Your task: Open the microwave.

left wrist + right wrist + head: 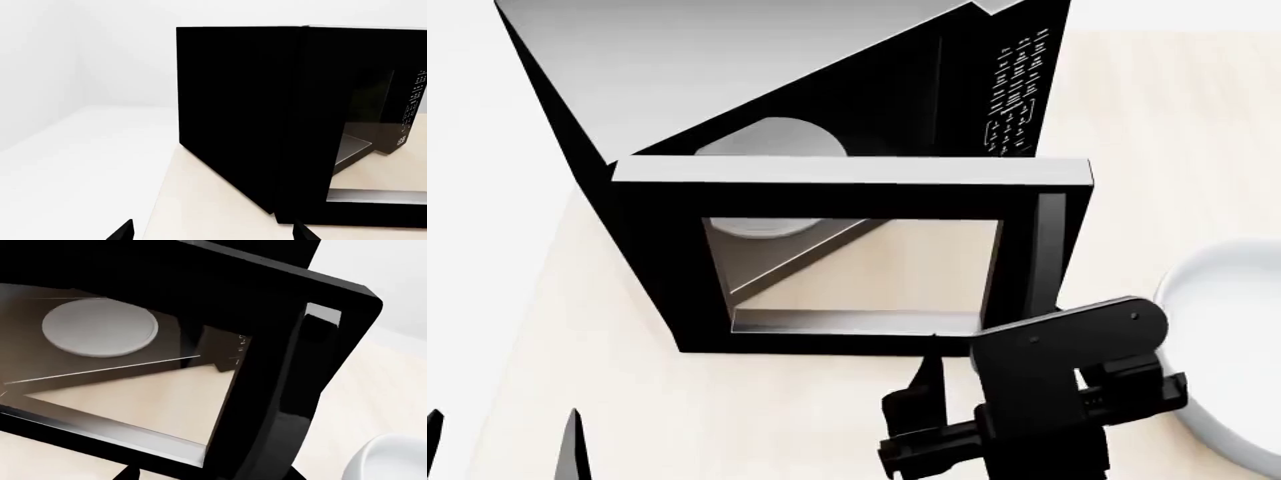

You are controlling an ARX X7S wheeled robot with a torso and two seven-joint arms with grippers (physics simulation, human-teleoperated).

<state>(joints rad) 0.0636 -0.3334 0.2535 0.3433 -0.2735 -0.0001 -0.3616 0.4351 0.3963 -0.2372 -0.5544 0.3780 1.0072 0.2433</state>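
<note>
Head view shows the microwave (787, 90) on the pale wooden counter (587, 400), its door (854, 255) swung well out from the cavity — the round white turntable (774, 140) is visible past the door's top edge and through the tinted window. Door handle (1050, 250) runs down the door's right side; button panel (1014, 95) sits on the body behind it.

Right gripper (928, 400) hovers just in front of the door's lower right corner, near the handle but apparently not touching it. Finger spread: cannot tell, as the wrist block hides most of it. Left gripper (501, 445) sits low at the counter's near left, fingers parted, grasping nothing, well clear of the oven.

Judgement: the task looks essentially done. Risks from here — the right arm brushing the door on retreat and pushing it back toward closed, or a sideways pull-out clipping the white bowl (1228, 350), which stands just to the gripper's right. Nothing blocks the door's swing on the left side; the bowl is the only obstacle nearby.
</note>
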